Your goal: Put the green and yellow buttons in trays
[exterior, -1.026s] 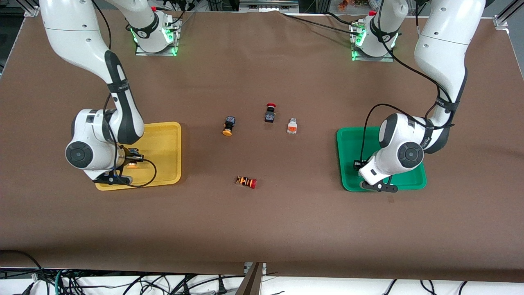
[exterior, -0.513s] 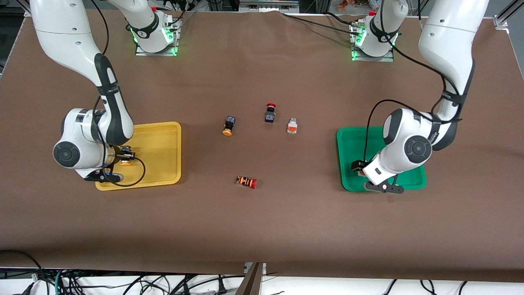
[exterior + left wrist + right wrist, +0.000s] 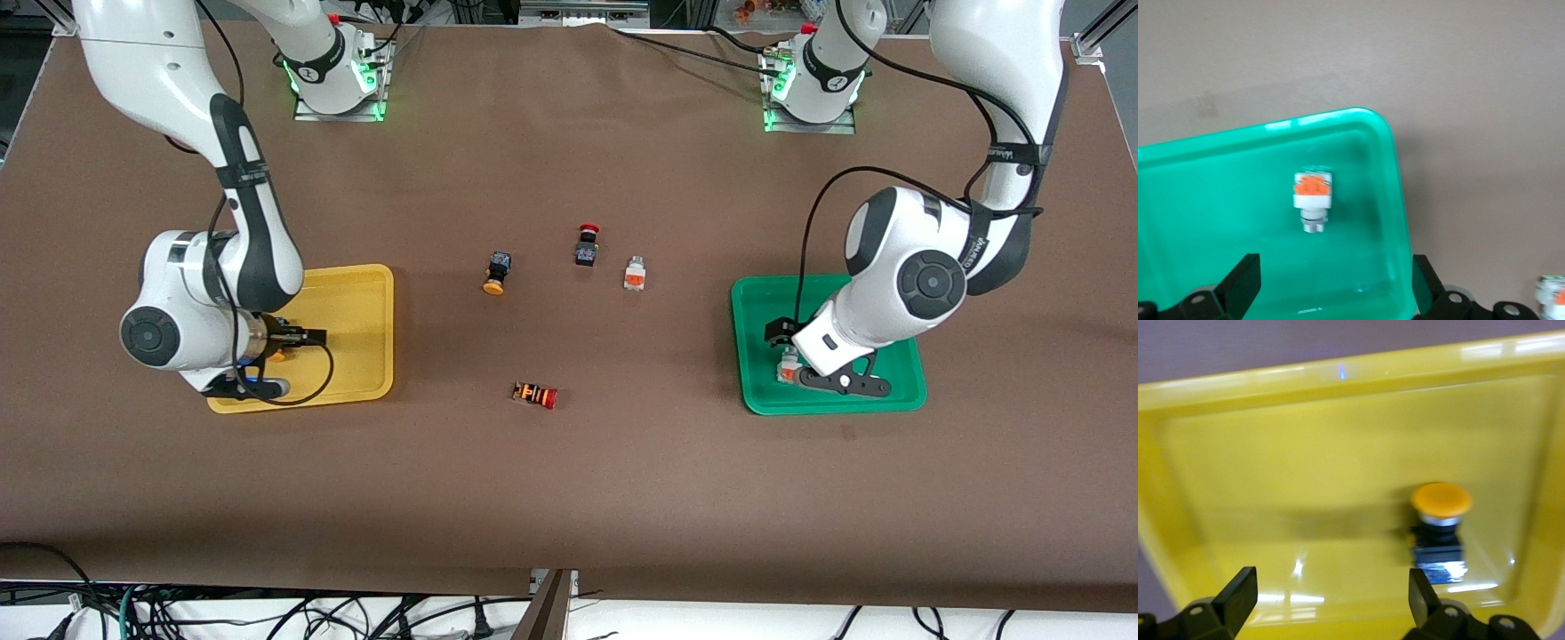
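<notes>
Hovering over the green tray point(image 3: 760, 307) at the right of the front frame, the left gripper point(image 3: 787, 348) is showing its jaws spread with nothing between them. In the left wrist view the white-grey button with the orange face point(image 3: 1313, 200) is lying on the green tray's floor point(image 3: 1205, 200), clear of both fingers point(image 3: 1241, 285).

Over at the left of the front frame, the right gripper point(image 3: 283, 342) is hanging over the yellow tray point(image 3: 360, 307), jaws also spread wide and empty. The right wrist view is showing the black-bodied button with the yellow-orange cap point(image 3: 1439, 523) sitting inside the yellow tray point(image 3: 1271, 453), just beside one finger point(image 3: 1421, 597) but not pinched.

Still lying out on the brown tabletop point(image 3: 569, 498) around the middle of the frame: another yellow-capped black button point(image 3: 496, 273), a second white-grey orange-faced button point(image 3: 634, 274), and between them, a bit higher up, the red-capped black button point(image 3: 586, 245). The orange-striped red-capped button point(image 3: 535, 395) is lying lower in the frame, well apart from those three.
</notes>
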`<state>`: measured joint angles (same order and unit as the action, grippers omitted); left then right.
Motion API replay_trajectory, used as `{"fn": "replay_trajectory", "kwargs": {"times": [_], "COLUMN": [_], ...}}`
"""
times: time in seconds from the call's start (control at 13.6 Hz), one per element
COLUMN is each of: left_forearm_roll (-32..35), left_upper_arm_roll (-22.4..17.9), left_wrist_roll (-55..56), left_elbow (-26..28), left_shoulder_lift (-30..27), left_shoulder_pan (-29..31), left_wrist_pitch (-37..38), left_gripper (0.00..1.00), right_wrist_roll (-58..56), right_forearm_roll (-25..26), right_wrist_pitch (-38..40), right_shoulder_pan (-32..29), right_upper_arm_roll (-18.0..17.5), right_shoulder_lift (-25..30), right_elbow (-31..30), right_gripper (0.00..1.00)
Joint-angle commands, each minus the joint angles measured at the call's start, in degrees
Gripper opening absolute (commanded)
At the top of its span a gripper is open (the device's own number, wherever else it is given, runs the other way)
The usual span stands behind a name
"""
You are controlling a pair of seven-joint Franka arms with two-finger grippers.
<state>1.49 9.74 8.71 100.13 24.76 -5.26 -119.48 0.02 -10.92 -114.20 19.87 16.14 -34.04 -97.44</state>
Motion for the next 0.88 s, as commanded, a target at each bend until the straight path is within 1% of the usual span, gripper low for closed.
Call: {"fn": "replay_trajectory", "kwargs": {"times": [0.0,0.29,0.44,0.66,0.81], "left_forearm_roll": [0.2,0.2,0.2,0.2,0.1], "left_upper_arm_roll": [3.3,7.0,7.2,7.2,7.2], "left_wrist_roll": [5.8,11.4,13.6,15.1,15.8], "left_elbow": [0.9,1.9,2.7,4.5,4.7], "left_shoulder_lift": [-0.7,-0.1,0.3,0.8,2.5], "left_shoulder_pan": [-0.2,-1.2,-3.3,-6.1,-8.5], "left_wrist_pitch": [0.6,0.6,0.6,0.1,-0.1], "left_gripper": [1.0,1.0,1.0,1.0,1.0], "right_wrist_roll": [6.4,15.4,18.9,25.1,27.8], "right_forearm_roll": [-2.1,-6.7,-10.4,-10.6,-10.7], "right_wrist_pitch": [1.0,0.1,-1.6,-3.7,-4.0], "right_shoulder_pan": [4.3,11.8,15.3,20.4,23.4], "right_upper_arm_roll": [0.1,-0.8,-0.9,-0.9,-1.0], "right_shoulder_lift": [0.6,0.2,-0.2,-0.7,-1.4], "right_elbow": [-0.5,-0.8,-0.8,-0.8,-1.1], "right_gripper": [1.0,1.0,1.0,1.0,1.0]}}
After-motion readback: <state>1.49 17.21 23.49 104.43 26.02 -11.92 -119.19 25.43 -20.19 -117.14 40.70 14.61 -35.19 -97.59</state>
